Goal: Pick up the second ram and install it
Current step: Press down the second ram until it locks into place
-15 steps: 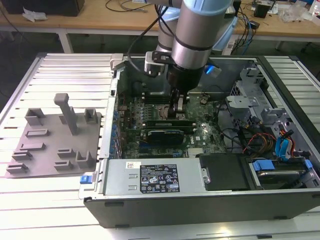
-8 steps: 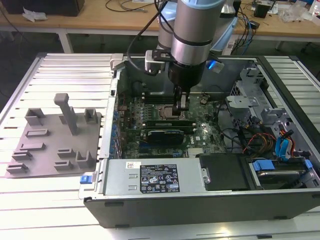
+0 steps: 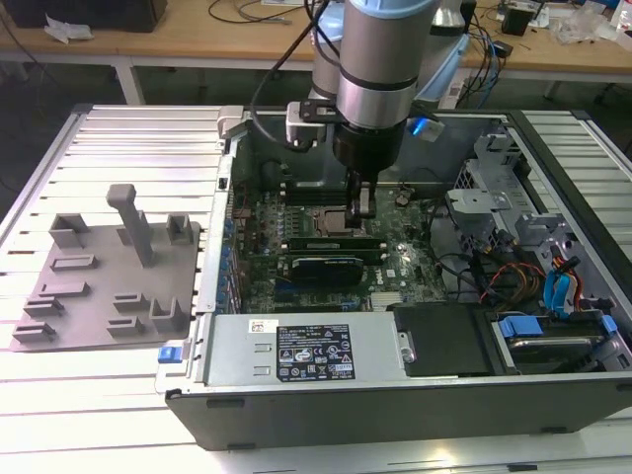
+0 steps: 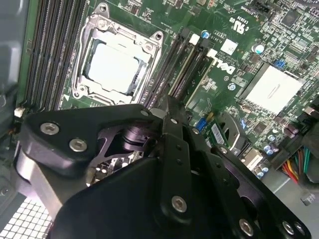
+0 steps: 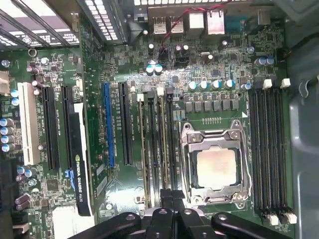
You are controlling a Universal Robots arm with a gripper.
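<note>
Green motherboard point(image 3: 326, 237) fills the floor of the open computer case point(image 3: 395, 395) in the exterior view, and the arm reaches down into it from above. The gripper point(image 3: 363, 209) hangs low over the board, right by the CPU socket point(image 3: 328, 219). Just below its tip a long thin stick, the second ram point(image 3: 331, 241), lies along the memory slots, with the black graphics card point(image 3: 321, 267) beside it. On the exterior view's left a grey plastic tray point(image 3: 104, 281) with upright pegs sits on the ribbed table point(image 3: 138, 138).

In the second wrist view the black fingers point(image 4: 174, 124) come together into one narrow tip directly above the memory slots point(image 4: 189, 62) next to the socket point(image 4: 117, 62); they look closed, hovering over the slot area, though the stick itself is hidden beneath them.

In the first wrist view the fingertips point(image 5: 167, 199) meet at the end of the slots between the blue expansion slot point(image 5: 106, 124) and the socket point(image 5: 217, 167). A thin stick point(image 5: 163, 144) stands seated in those slots, running away from the tip.
</note>
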